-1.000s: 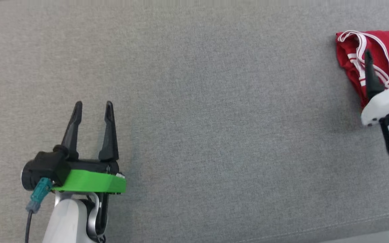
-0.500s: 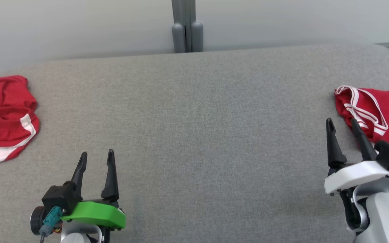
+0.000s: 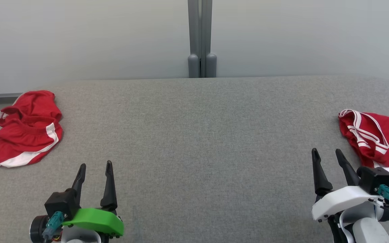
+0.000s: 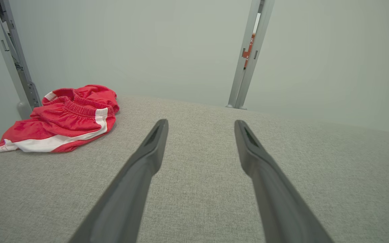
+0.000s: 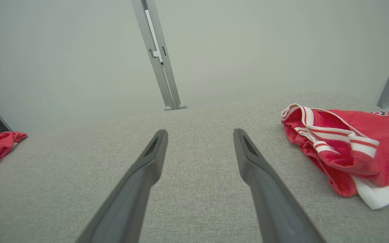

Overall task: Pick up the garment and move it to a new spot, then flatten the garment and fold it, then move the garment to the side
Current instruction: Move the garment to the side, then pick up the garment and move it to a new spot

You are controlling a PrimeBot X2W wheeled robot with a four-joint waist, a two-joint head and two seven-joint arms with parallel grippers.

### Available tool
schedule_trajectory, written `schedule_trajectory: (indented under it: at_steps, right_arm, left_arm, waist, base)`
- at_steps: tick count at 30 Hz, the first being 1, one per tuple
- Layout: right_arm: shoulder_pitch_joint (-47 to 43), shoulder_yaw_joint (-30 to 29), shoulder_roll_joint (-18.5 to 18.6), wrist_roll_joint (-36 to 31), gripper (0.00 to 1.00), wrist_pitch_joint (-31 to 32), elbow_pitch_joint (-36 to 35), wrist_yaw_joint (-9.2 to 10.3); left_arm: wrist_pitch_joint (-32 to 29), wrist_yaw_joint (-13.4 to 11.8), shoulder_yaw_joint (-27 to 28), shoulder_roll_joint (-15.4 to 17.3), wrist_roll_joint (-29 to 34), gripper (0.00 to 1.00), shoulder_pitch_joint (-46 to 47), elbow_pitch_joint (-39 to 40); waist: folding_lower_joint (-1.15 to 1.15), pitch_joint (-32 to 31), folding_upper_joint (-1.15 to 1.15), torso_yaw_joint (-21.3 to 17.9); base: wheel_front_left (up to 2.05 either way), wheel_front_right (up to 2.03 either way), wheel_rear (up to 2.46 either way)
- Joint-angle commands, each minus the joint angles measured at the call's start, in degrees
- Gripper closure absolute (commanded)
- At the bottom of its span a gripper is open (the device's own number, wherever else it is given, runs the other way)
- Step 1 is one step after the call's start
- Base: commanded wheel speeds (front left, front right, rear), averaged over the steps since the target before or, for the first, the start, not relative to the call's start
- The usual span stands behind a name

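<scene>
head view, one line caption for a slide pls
Left gripper and right gripper open and empty over a grey pad, red shorts far left, red jersey far right.

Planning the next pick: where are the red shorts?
Head view: red shorts lie crumpled at the left edge of the grey surface, beyond the left gripper.

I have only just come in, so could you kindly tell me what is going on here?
A two-armed robot faces a grey padded surface with two garments on it. Crumpled red shorts lie at the far left, and a rumpled red jersey with white trim lies at the right edge. The left gripper and the right gripper are both open and empty near the front edge. The right one is close beside the jersey, but neither touches a garment.
</scene>
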State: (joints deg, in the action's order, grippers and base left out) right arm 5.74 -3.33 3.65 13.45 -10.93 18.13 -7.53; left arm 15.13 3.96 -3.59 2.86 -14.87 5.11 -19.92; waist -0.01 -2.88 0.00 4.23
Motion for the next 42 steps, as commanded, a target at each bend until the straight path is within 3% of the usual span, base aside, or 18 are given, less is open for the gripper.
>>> schedule_trajectory:
  at_steps: [1, 20, 26, 34, 42]
  right_arm:
    - [-0.97, -0.24, -0.16, -0.35, 0.0, 0.11, 0.15, 0.08]
    - [-1.88, -0.38, -0.72, -1.64, 0.0, 1.07, -0.67, 0.08]
    - [-1.92, -0.15, -0.73, -1.12, 0.0, 0.71, -0.72, 0.08]
    - [-2.41, 1.93, -0.71, 0.92, 0.0, 0.01, 0.29, 0.08]
    - [-1.95, 3.41, -0.71, 1.83, 0.0, -0.75, 1.63, 0.08]
  left_arm:
    - [0.0, 0.13, 0.05, 0.09, -0.07, 0.0, -0.57, -0.05]
    - [0.01, -0.33, 0.27, 0.09, -0.06, 0.0, -1.27, 0.57]
    - [0.0, -0.34, 0.76, 0.1, 0.42, 0.0, -1.51, 0.75]
    - [0.0, 0.41, 1.84, 0.13, 2.01, 0.0, -2.37, 0.79]
    - [0.01, 0.65, 4.51, 0.1, 2.81, 0.0, -3.14, 1.59]
  waist:
    - [0.01, 0.0, 0.0, -0.1]
    - [0.01, 0.25, 0.0, 1.55]
    - [0.01, 0.31, 0.0, 6.03]
    - [0.01, -0.5, 0.0, 14.95]
    - [0.01, -1.0, 0.0, 20.7]
  base:
    - [0.0, 0.0, 0.0]
    - [0.0, 0.0, 0.0]
    - [0.0, 0.0, 0.0]
    - [0.0, 0.0, 0.0]
    - [0.0, 0.0, 0.0]
